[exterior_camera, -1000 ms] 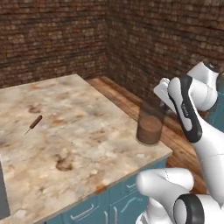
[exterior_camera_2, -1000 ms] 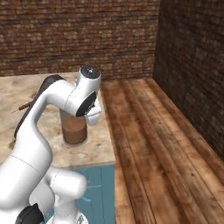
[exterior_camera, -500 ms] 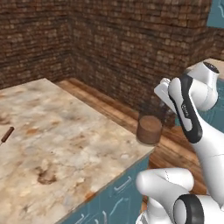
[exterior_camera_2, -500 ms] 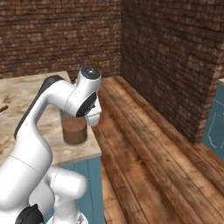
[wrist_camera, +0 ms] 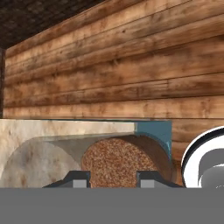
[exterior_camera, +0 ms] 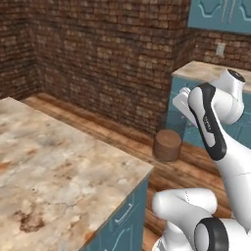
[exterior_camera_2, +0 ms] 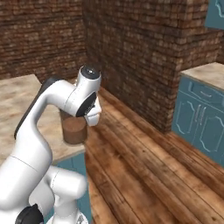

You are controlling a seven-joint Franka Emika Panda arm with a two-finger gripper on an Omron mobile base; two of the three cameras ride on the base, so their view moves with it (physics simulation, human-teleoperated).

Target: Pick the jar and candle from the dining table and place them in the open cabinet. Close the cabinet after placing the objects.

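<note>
Jar [exterior_camera: 167,145], a rigid, smooth and probably breakable glass cylinder of moderate weight, hung clear of the table [exterior_camera: 59,166] edge, apparently clamped in the end effector [wrist_camera: 109,178] across its upper sides, the best place for hold.

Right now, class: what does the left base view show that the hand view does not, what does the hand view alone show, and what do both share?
Left base view alone: teal base cabinets under a far counter, wall cupboard doors, and the arm.

Hand view alone: the jar seen from above between the gripper fingertips, showing its brownish contents.

Both: the jar, the marbled dining table edge, the brick wall and the wooden floor.
</note>
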